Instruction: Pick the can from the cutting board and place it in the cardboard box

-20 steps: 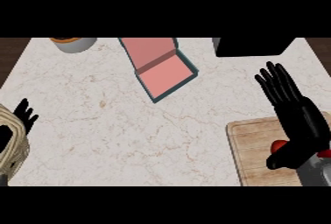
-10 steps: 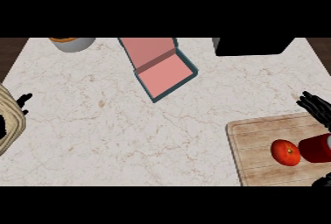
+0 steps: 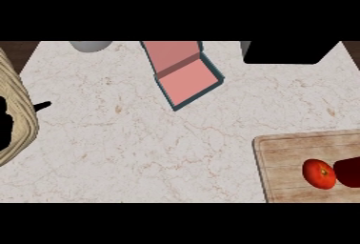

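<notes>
Right hand gone from view, can (image 3: 349,172) beside tomato (image 3: 320,174)

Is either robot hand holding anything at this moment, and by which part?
The left hand is holding the wicker basket. The dark red can sits on the wooden cutting board; only the left robot hand shows, at the left edge.

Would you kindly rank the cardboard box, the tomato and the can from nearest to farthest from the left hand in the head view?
From the left hand at the left edge:
1. Cardboard box, top centre.
2. Tomato, on the cutting board, lower right.
3. Can, beside it at the right edge.
</notes>
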